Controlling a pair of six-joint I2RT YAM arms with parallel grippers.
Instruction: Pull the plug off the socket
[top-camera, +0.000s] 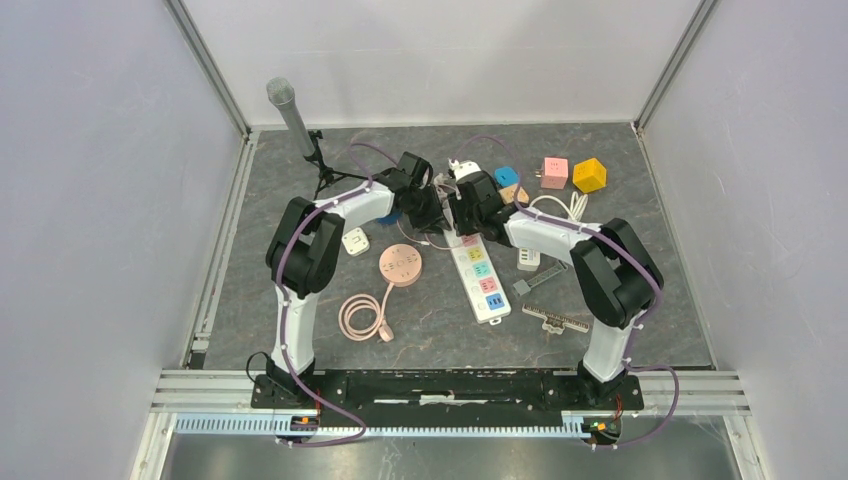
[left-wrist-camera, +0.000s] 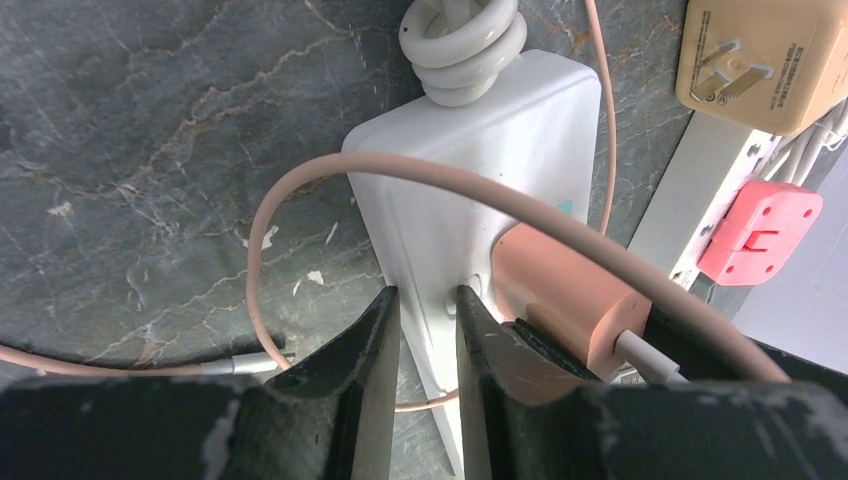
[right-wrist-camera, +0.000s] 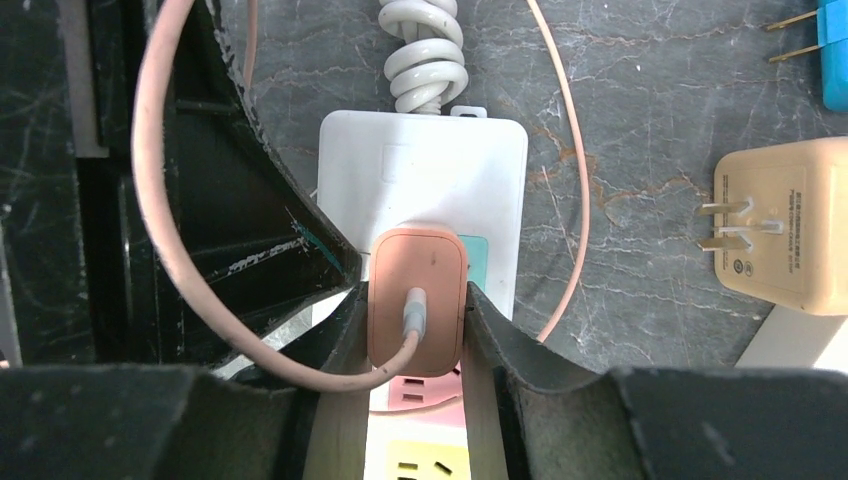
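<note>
Two grippers meet at one white power strip (right-wrist-camera: 420, 170). The right gripper (right-wrist-camera: 415, 305) clamps its single pink plug (right-wrist-camera: 432, 258). The left gripper (left-wrist-camera: 425, 315) has fingers narrowly apart over the strip's edge, grip unclear.

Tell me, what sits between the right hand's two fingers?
The pink plug, seated in the white power strip; the right wrist view shows it.
</note>
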